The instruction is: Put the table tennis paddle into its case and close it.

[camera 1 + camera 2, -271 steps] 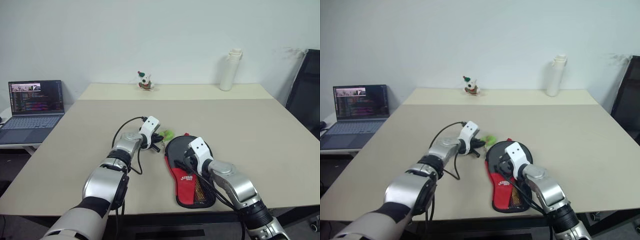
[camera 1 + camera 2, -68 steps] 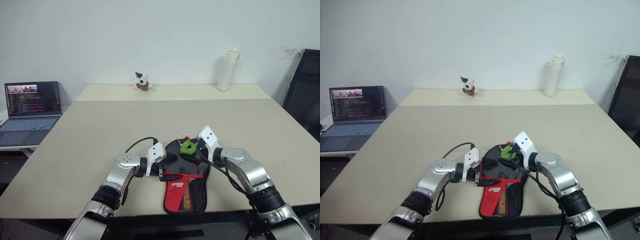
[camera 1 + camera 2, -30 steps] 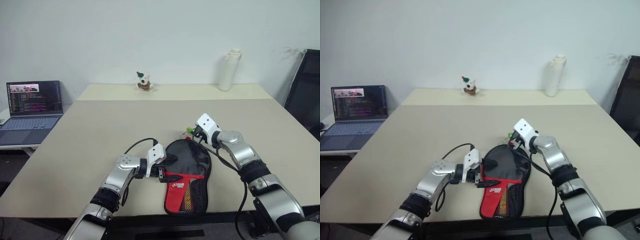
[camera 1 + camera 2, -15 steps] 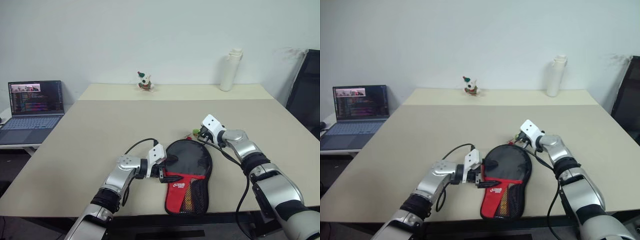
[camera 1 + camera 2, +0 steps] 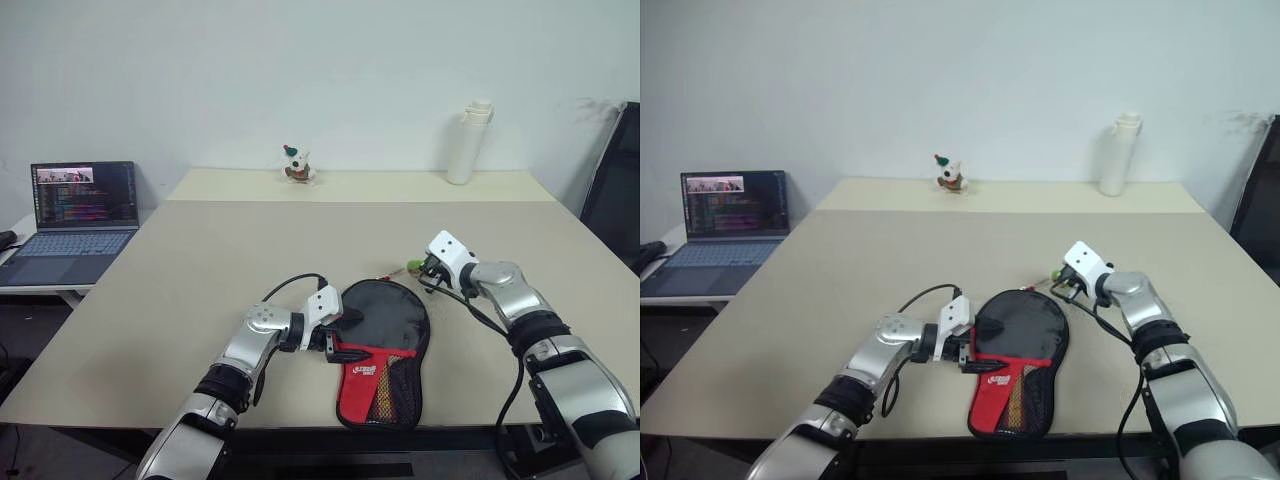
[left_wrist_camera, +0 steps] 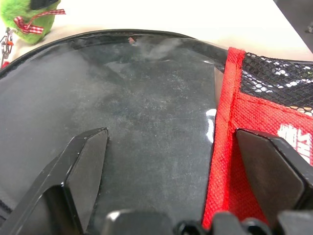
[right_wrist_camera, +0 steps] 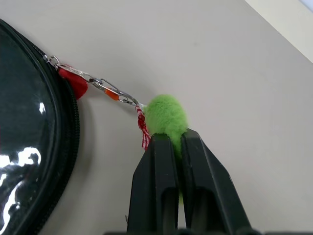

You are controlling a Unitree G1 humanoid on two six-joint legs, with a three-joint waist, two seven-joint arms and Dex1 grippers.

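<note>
The right gripper (image 7: 175,147) is clamped on a fuzzy green charm (image 7: 166,115) chained to the black-and-red fabric paddle case (image 5: 385,345), which lies flat between both grippers on the beige table (image 5: 250,250). The left gripper (image 6: 188,171) straddles the case with fingers spread wide. An open laptop (image 5: 70,215) stands beyond the table's left edge; a white bottle (image 5: 468,142) stands by the wall.

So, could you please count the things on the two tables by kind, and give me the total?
Paddle case: 1
Green plush charm clipped to the case's zip: 1
Small toy figure: 1
White bottle: 1
Laptop, on the side table: 1
Black device, beside the laptop: 1
Total: 6
</note>
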